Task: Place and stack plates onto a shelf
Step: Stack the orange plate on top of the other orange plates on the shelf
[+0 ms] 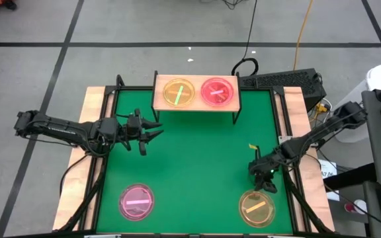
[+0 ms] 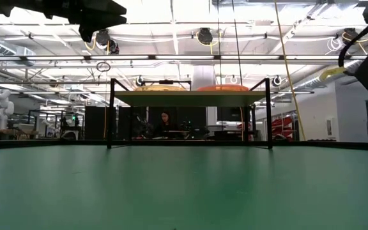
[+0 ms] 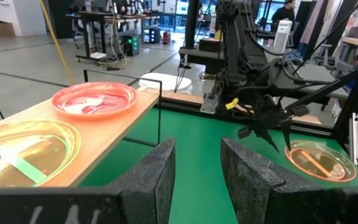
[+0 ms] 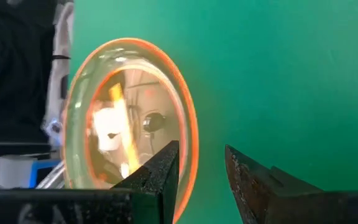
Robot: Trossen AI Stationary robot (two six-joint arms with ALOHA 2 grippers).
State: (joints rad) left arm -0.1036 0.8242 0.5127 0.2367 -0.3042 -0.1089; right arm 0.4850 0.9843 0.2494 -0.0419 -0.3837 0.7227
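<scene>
**Table stock: four plates, one shelf, two arms**

Table (image 1: 190, 152): green mat, wooden side strips.
Shelf (image 1: 195, 104): light wood, black legs, at the far edge, centre.
Left gripper (image 1: 152, 130): near the shelf's left end, above the mat, fingers (image 3: 154, 171) parted narrowly, holding nothing.
Right gripper (image 1: 267, 184): just above the amber plate (image 1: 256, 207), fingers narrowly apart, empty.
Plates on shelf: green-amber plate (image 1: 178, 92) left, pink-red plate (image 1: 217, 91) right, side by side.
Plates on mat: pink plate (image 1: 137, 201) near left; amber plate near right.
</scene>
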